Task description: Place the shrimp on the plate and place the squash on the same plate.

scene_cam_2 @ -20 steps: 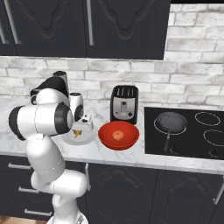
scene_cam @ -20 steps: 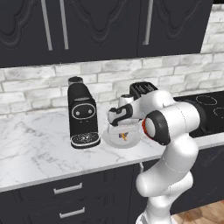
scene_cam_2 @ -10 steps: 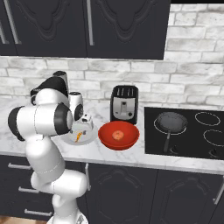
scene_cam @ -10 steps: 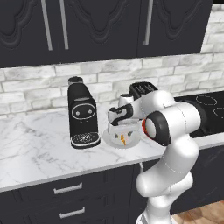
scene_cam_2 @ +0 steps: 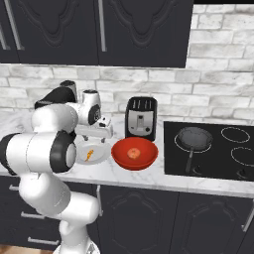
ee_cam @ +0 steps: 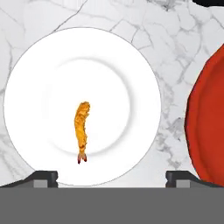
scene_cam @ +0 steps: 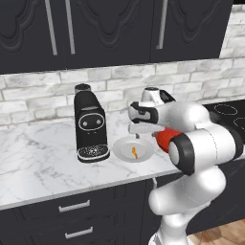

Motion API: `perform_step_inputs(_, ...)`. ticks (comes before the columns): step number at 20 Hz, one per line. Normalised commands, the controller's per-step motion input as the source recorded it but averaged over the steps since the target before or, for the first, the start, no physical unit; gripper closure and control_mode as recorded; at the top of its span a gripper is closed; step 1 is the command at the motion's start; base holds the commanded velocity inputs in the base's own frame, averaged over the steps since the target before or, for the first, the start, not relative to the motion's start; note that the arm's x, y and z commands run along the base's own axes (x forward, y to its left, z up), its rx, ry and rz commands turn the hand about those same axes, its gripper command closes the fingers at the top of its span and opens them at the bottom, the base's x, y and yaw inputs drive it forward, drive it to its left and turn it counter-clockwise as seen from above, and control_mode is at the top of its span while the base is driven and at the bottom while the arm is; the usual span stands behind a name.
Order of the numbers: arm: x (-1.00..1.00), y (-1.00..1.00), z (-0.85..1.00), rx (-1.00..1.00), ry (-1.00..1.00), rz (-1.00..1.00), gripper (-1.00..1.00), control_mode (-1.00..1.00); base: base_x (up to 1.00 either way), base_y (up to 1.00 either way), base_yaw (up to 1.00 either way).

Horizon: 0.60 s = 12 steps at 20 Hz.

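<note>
Worktop: white marble counter [scene_cam: 38,162] with grey veining, glossy, below a pale brick backsplash and dark cabinet doors.
Hob: black glass cooktop [scene_cam_2: 218,154] at the counter's right end, carrying a dark round frying pan [scene_cam_2: 194,139].
Appliances: tall black coffee machine [scene_cam: 90,123] left of the plate; black two-slot toaster [scene_cam_2: 141,118] against the wall behind the red dish.
Red dish: bright red round bowl [scene_cam_2: 134,153], smooth, just right of the plate, rims near but apart.
Squash: small roundish red-orange lump [scene_cam_2: 133,153] resting in the centre of the red bowl.
Plate: round shallow white plate [ee_cam: 131,57] with a plain rim, flat on the counter.
Gripper: white two-finger claw [ee_cam: 111,177] hovers above the plate, jaws spread wide, grasping nothing.
Shrimp: thin curved orange sliver [ee_cam: 81,130], rough-textured, lying on the plate inside the inner ring, off centre. In the hand view its long axis runs top to bottom, reddish tail toward the fingertips [ee_cam: 43,176].
</note>
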Motion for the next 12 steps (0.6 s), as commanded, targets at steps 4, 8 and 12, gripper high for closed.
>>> perform_step_inputs(4,-0.01,-0.93,0.32,-0.06,-0.01,-0.27,-1.0,-1.0,0.0,0.0,0.0)
perform_step_inputs(8,0.02,-0.89,-0.09,-0.01,0.07,-0.28,-1.0,-1.0,0.0,0.0,0.0)
perform_step_inputs(12,0.0,-0.73,-0.1,0.0,0.04,-0.08,-1.0,-1.0,0.0,0.0,0.0)
